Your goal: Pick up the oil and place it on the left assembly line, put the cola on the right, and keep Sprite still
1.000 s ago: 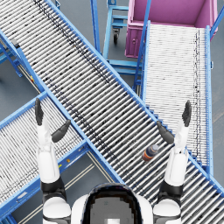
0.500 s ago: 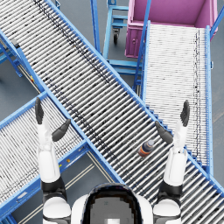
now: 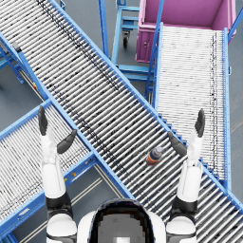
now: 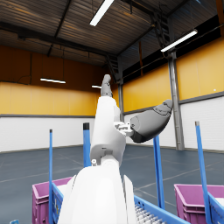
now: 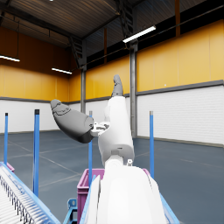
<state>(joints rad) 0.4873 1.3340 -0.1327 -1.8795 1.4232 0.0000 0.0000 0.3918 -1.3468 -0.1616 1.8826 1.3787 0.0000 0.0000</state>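
A single small bottle lies on the middle roller conveyor, just beside the right hand — too blurred to tell oil from cola. That hand and the left hand are raised, fingers spread, holding nothing — the sorting looks not yet begun.

Bottles: one, a small grey-capped dark bottle with an orange band.
Conveyors: three grey steel roller conveyors with blue side rails — the diagonal middle conveyor, the left conveyor, the right conveyor.
Bins: one magenta plastic bin in the head view; the left wrist view shows two — one bin and another bin.
Hands: two dark hands, the left hand and the right hand.
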